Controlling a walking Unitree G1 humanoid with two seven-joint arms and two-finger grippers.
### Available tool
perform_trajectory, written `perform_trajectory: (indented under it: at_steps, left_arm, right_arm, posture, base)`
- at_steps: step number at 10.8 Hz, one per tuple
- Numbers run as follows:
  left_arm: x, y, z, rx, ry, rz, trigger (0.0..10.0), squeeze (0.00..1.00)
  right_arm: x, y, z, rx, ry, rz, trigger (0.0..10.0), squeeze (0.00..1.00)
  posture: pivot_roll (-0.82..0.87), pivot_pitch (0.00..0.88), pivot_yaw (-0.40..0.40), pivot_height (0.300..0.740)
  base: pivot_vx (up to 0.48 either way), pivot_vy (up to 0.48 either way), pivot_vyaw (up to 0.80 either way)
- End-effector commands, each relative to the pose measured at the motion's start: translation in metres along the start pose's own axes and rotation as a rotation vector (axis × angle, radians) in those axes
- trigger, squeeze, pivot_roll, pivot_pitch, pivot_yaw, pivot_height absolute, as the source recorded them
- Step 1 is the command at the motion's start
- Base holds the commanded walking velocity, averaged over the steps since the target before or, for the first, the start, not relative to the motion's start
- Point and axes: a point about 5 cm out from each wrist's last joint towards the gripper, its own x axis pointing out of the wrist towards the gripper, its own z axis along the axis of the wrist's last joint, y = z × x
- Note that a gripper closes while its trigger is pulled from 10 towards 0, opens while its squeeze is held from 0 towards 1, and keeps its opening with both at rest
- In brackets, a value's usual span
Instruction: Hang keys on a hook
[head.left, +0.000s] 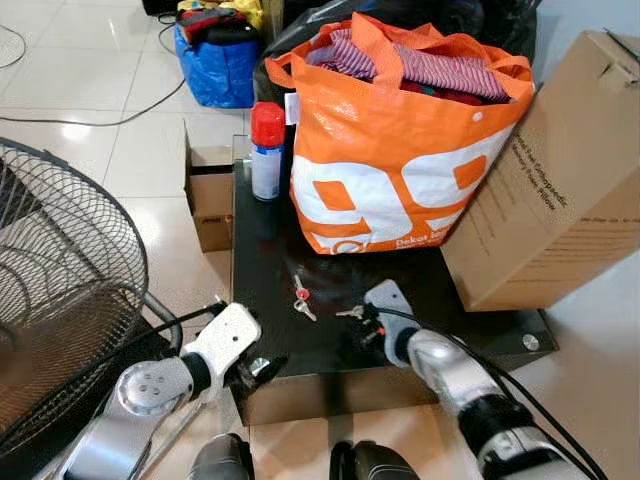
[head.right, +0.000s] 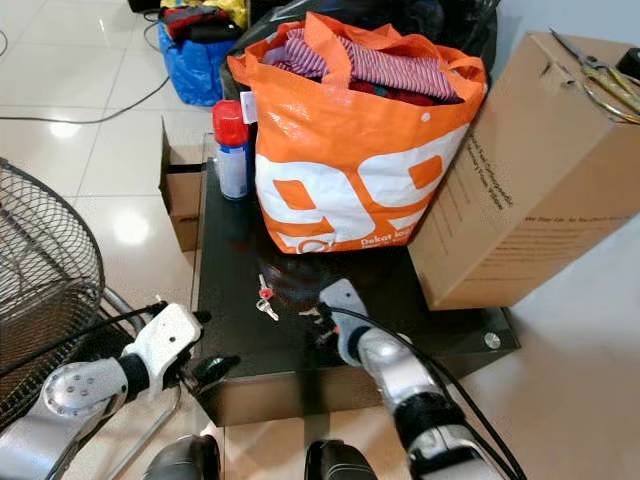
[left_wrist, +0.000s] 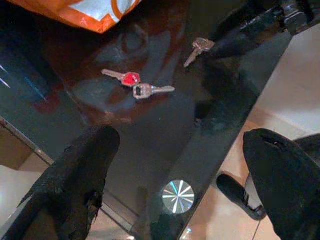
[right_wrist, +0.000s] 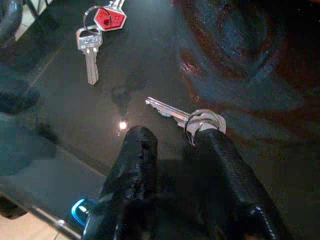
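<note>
The single silver key (right_wrist: 172, 112) is being approached by the right gripper (right_wrist: 177, 142) on the black glass table (head.left: 270, 250). Its fingers are parted, nothing yet grasped; one fingertip (right_wrist: 210, 137) is touching or overlapping the key's ring end, the other fingertip (right_wrist: 140, 137) is lying just beside the blade. The key's long axis is running roughly across the gap between the fingers, blade tip pointing away toward the second bunch, head and ring sitting at the one finger. A closing pinch is being judged likely to catch the head or ring rather than the blade.

The second bunch, a red-capped key and silver key (head.left: 301, 298), is lying flat on the table, apart from the single key, between the two grippers and just in front of the orange bag (head.left: 400, 150).

The left gripper (left_wrist: 180, 165) is being held at the near table edge, fingers spread wide and empty, pointing toward the red-capped pair. The right gripper is being judged the nearer arm for the single key; the left is nearer the red pair but not touching it.

No hook is being seen on or around the table, so the hanging step is being judged not yet begun. A slip on the smooth glass is being judged the main risk, the key lying flat.
</note>
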Motion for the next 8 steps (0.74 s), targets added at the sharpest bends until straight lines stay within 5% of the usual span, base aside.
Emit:
perform_trajectory:
  at_steps: [1, 5, 7, 8]
  left_arm:
    - [-0.002, -0.003, 0.003, 0.006, -0.006, -0.014, 10.0, 0.00]
    - [-0.008, -0.005, 0.000, 0.007, 0.010, -0.019, 10.0, 0.00]
    - [-0.011, -0.005, -0.001, 0.008, 0.019, -0.023, 10.0, 0.00]
    - [-0.013, -0.005, -0.002, 0.009, 0.023, -0.023, 10.0, 0.00]
  right_arm:
    - [0.000, -0.003, -0.004, -0.011, 0.017, -0.026, 10.0, 1.00]
    - [0.010, 0.015, 0.004, -0.168, 0.019, 0.042, 10.0, 1.00]
    - [0.014, 0.012, 0.006, -0.211, 0.041, -0.018, 10.0, 1.00]
    - [0.013, 0.004, 0.007, -0.158, 0.038, -0.103, 10.0, 0.00]
  posture:
    - [-0.01, 0.147, -0.121, 0.740]
    - [0.00, 0.174, -0.119, 0.740]
    - [0.01, 0.185, -0.117, 0.740]
    - [0.02, 0.189, -0.115, 0.740]
  base:
    - [0.000, 0.000, 0.00]
    - [0.000, 0.000, 0.00]
    - [0.000, 0.000, 0.00]
    - [0.000, 0.000, 0.00]
